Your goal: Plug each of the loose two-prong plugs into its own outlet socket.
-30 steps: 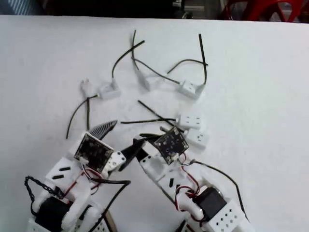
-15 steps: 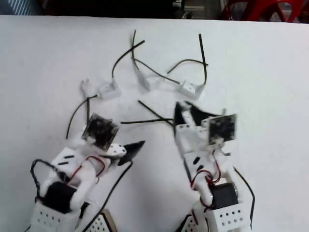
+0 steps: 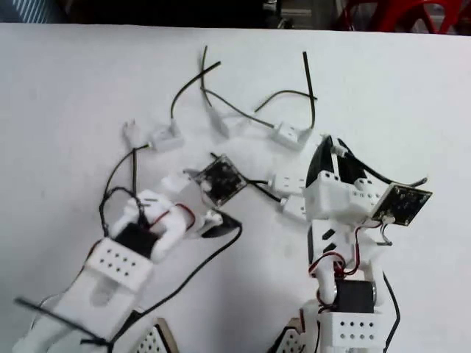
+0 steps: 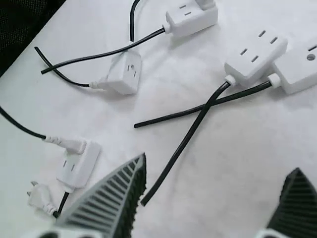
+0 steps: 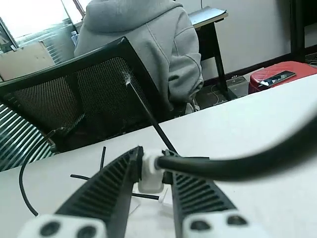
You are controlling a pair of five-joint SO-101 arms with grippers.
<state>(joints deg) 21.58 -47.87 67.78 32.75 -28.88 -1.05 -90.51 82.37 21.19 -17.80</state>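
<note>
My right gripper [image 5: 153,181] is shut on a white two-prong plug [image 5: 150,173], held off the table, its black cord [image 5: 237,166] trailing past the camera. From above, this gripper [image 3: 329,156] is right of two white sockets [image 3: 288,182] [image 3: 296,209]. My left gripper [image 4: 208,208] is open and low over the table, with those two sockets [image 4: 255,49] [image 4: 303,67] ahead of it. Another loose plug [image 4: 39,196] lies beside a socket [image 4: 78,166]. From above, that plug [image 3: 131,132] and socket [image 3: 166,137] lie at the left. The left gripper [image 3: 219,220] is mid-table.
Two more sockets [image 3: 224,123] [image 3: 289,135] lie farther back, their black cords [image 3: 221,103] curling toward the far edge. Loose cord ends [image 4: 198,106] cross the table between the arms. A dark chair [image 5: 74,99] and a seated person are beyond the table.
The right arm swung right and rose with the plug in its gripper, uncovering the two middle sockets. The left arm stretched forward toward the table's middle.
</note>
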